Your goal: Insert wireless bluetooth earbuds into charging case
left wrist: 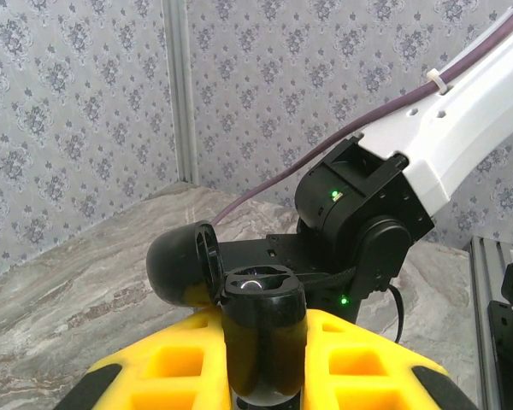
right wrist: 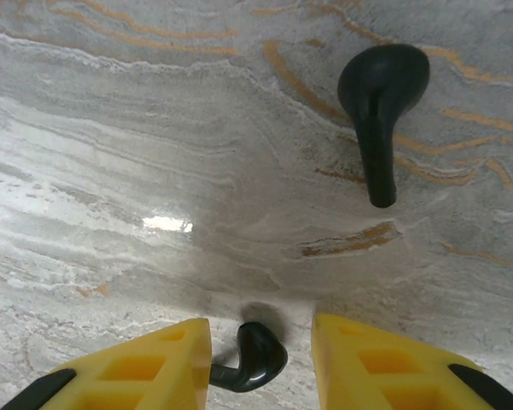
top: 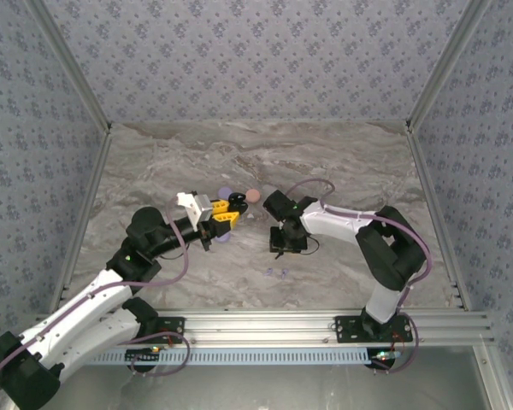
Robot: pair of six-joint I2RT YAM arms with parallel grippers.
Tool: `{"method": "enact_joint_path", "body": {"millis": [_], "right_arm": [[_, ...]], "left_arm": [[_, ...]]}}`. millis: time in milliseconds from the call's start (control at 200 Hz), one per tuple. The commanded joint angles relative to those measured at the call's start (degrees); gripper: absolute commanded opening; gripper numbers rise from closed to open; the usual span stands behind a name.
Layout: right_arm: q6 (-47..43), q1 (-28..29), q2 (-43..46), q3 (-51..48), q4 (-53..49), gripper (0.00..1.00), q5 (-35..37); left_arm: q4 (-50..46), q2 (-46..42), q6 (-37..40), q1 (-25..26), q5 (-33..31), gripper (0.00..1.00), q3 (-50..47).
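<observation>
Near the middle of the table (top: 342,162), the black charging case (left wrist: 258,299) is pinched upright by the left gripper (left wrist: 263,367), its lid (left wrist: 181,266) swung open. To the right, the right gripper (right wrist: 261,329) is set astride one black earbud (right wrist: 258,357) lying on the marble, jaws apart, the stem tip against one pad, the other pad clear; a second black earbud (right wrist: 378,102) lies well apart. If squeezed off-centre, the rounded, slick bud could be twisted or squirted out.
</observation>
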State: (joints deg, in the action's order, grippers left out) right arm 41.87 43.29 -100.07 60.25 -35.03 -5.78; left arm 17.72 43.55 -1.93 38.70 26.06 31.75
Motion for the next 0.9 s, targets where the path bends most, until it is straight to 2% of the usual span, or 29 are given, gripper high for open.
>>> {"method": "enact_joint_path", "body": {"millis": [0,605,894], "right_arm": [[0.9,0.8,-1.3,1.5,-1.7,0.37,-0.3],[0.0,1.6,-1.9,1.1,-3.4,0.24,1.5],[-3.4,1.0,4.5,1.7,-2.7,0.21,6.9]], "left_arm": [[0.5,-0.5,1.0,0.3,-0.5,0.0,0.2],[-0.1,-0.5,0.9,0.3,-0.8,0.0,0.3],[0.1,0.0,0.1,0.3,-1.3,0.0,0.0]]}}
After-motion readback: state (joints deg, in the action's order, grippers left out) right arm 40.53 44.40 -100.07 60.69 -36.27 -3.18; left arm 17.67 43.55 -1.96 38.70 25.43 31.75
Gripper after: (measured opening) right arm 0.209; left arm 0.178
